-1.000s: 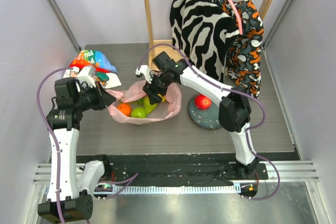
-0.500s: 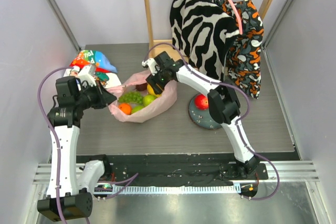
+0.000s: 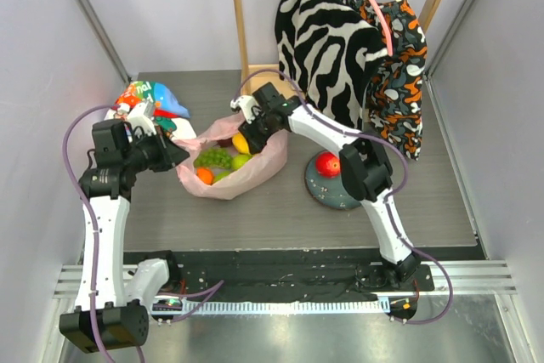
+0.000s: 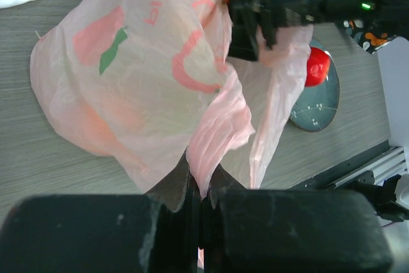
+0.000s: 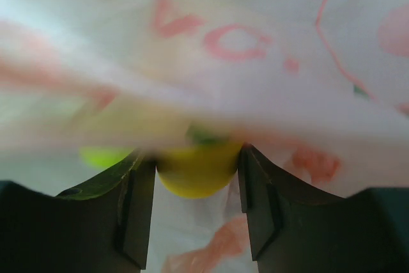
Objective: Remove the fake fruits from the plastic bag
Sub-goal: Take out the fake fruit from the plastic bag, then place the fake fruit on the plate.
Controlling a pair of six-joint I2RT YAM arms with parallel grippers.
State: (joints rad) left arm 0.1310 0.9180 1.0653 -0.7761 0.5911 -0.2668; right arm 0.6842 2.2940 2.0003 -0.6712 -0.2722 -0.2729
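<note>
The pink plastic bag (image 3: 255,172) lies open mid-table, with a grape bunch (image 3: 214,158), an orange (image 3: 205,175) and a green fruit (image 3: 240,161) showing inside. My left gripper (image 3: 174,152) is shut on the bag's bunched edge at its left side, and the pink film (image 4: 217,139) is pinched between the jaws (image 4: 199,187). My right gripper (image 3: 246,138) reaches into the bag's far side. Its fingers press on both sides of a yellow fruit (image 5: 195,174), with bag film (image 5: 255,62) blurred close around it. A red apple (image 3: 328,164) rests on a grey plate (image 3: 340,195) to the right.
A colourful printed white bag (image 3: 149,99) lies at the far left behind my left arm. A wooden rack (image 3: 238,23) stands at the back, with zebra and patterned cloths (image 3: 331,40) hanging over the plate's far side. Grey walls close in on both sides.
The bag's mouth has spread wider and the grape bunch now shows. My right gripper shifted toward the bag's far edge and closed around the yellow fruit. The left gripper kept its pinch.
</note>
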